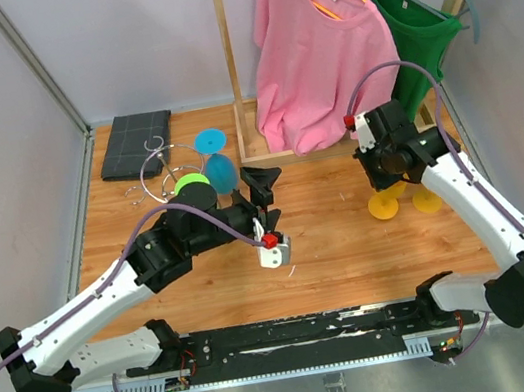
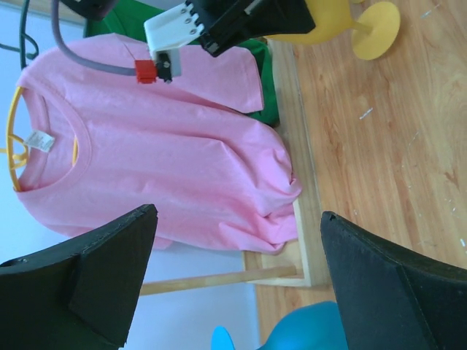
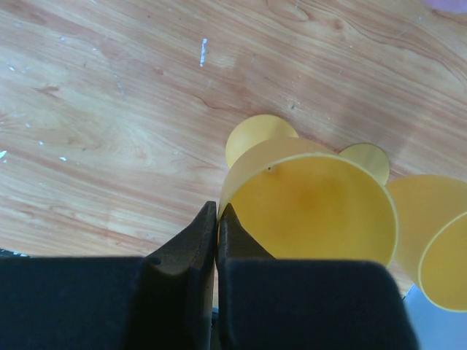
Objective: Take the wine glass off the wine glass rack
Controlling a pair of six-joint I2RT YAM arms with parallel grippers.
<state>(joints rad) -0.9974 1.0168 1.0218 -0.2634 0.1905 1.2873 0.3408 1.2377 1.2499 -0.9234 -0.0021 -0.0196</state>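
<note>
The wine glass rack (image 1: 157, 162) stands far left on the table (image 1: 332, 245), with a blue wine glass (image 1: 220, 171) and a green glass (image 1: 190, 181) at its wire arms. The left tool (image 1: 264, 194), spread wide near the blue one, could snag a wire and topple the rack. The right tool (image 3: 217, 219) is pinched together on the rim of an empty yellow glass (image 3: 314, 211).
</note>
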